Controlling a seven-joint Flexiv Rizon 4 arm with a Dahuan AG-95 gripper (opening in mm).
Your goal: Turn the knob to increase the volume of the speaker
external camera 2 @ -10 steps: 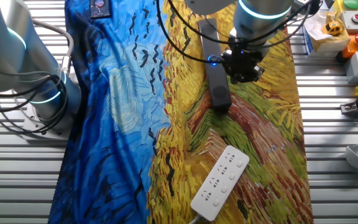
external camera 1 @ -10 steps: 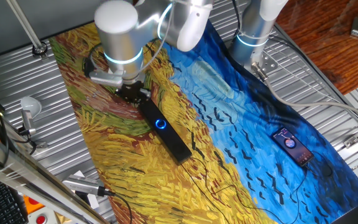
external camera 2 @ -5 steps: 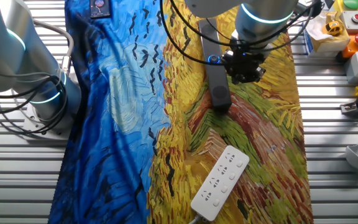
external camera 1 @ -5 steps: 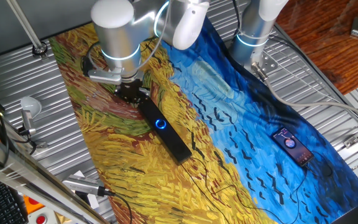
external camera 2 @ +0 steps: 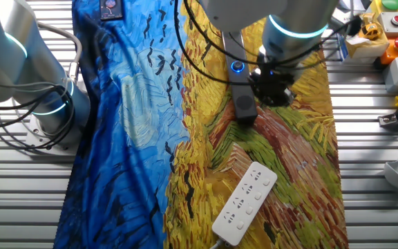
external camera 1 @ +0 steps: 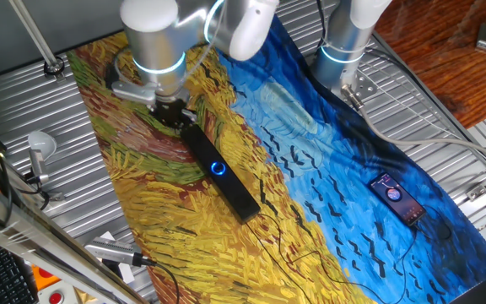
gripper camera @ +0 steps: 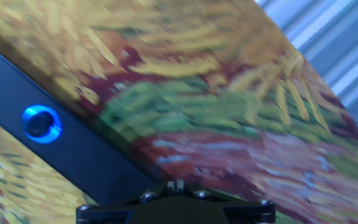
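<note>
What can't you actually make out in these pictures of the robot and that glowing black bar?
- Pincer: open or shut cannot be told; both fixed views show a dark lump, and the hand view cuts the fingers off at its bottom edge.
- Speaker: its far end hides under the arm.
- Knob: blurred, no markings readable.
- Phone: screen too small.

Fixed views bright, evenly lit, sharp; hand view motion-blurred, knob (gripper camera: 41,123) glowing blue.
</note>
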